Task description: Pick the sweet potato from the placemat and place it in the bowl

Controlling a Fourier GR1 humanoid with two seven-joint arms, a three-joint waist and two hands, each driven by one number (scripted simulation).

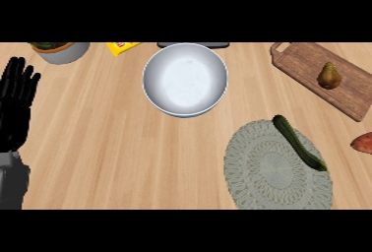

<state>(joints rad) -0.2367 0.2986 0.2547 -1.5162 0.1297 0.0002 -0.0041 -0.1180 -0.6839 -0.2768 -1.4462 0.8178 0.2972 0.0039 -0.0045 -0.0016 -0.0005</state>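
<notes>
Nothing is picked yet. The sweet potato point(362, 142) lies at three o'clock, off the placemat point(276, 170), with the bowl point(185, 78) at twelve. The left hand point(18, 98) rests at nine, spread flat, so the unseen right hand must reach first.

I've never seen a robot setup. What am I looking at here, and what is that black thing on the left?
The camera sits where the robot's head would be, looking steeply down at a light wooden counter. The black thing at the left edge is the robot's left hand on its grey forearm: open, fingers up, resting, holding nothing. The right hand is out of view. At top centre stands an empty round white bowl. At lower right lies a round grey-green lace placemat with a long dark green vegetable on it, likely a cucumber. An orange-brown sweet potato peeks in at the right edge, beside the mat. A brown wooden cutting board at upper right carries a pear.
</notes>
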